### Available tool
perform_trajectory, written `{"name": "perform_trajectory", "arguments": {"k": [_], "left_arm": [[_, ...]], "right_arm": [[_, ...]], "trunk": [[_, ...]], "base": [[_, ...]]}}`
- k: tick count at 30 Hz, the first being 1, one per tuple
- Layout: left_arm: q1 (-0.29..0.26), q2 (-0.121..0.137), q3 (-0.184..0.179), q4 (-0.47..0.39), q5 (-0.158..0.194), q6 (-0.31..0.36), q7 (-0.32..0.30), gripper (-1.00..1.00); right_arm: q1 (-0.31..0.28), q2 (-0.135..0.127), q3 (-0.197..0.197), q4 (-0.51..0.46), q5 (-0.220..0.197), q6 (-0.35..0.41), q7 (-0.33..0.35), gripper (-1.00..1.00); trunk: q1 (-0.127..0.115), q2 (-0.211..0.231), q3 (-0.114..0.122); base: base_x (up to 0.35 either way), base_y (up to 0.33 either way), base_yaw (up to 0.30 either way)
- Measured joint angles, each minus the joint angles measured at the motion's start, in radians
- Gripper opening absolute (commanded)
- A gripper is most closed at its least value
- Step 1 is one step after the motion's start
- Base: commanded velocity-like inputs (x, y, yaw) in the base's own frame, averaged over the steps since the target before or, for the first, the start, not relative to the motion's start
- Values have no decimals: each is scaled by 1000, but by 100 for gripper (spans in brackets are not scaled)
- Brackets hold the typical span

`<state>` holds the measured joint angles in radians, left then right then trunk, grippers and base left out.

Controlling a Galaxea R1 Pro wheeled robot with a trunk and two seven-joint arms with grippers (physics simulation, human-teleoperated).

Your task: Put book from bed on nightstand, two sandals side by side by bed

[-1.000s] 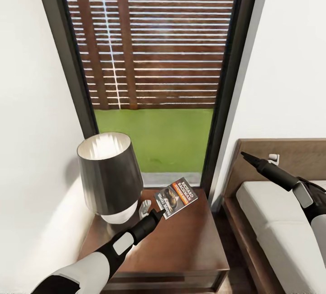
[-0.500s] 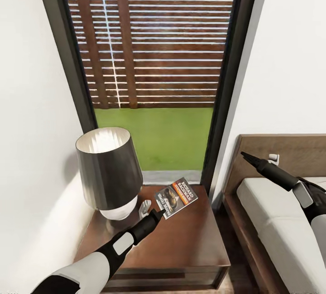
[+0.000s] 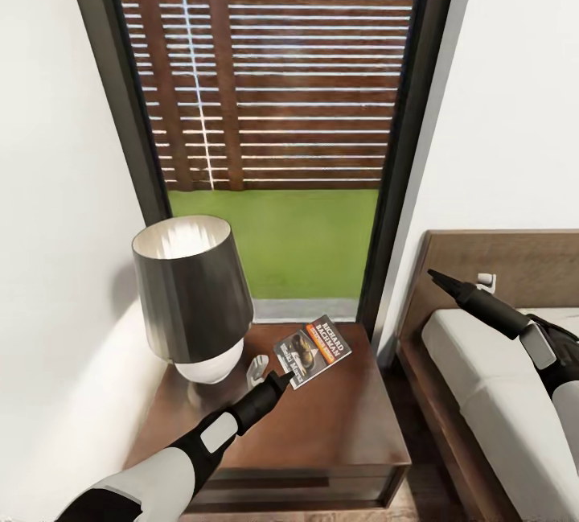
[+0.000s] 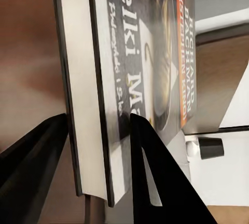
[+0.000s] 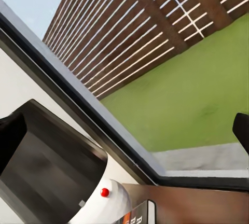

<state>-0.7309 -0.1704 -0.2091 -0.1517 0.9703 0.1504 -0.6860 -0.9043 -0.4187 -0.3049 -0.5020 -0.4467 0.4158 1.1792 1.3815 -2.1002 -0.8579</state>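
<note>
While over the nightstand (image 3: pixel 338 433): left gripper (image 3: pixel 285 377) clamps the book (image 3: pixel 314 349); right gripper (image 3: pixel 434 273): aperture unclear

Left arm: extended forward and slightly rightward from the lower left of the head view, white upper segment, black forearm tapering to the left hand (image 3: pixel 283 378). Its two black fingers (image 4: pixel 155 182) are closed on the book's (image 3: pixel 313 350) lower edge, one on each face. Right arm: raised at the right edge, black forearm angled up and leftward; right hand (image 3: pixel 434 273) at the tip, its finger spacing unclear.
</note>
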Motion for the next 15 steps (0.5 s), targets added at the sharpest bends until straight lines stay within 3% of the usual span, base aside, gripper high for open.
{"name": "perform_trajectory", "arguments": {"k": [15], "left_arm": [[0, 0, 0, 1, 0, 0, 0, -100]], "right_arm": [[0, 0, 0, 0, 0, 0, 0, 100]], "trunk": [[58, -105, -47]], "base": [[0, 0, 0]]}}
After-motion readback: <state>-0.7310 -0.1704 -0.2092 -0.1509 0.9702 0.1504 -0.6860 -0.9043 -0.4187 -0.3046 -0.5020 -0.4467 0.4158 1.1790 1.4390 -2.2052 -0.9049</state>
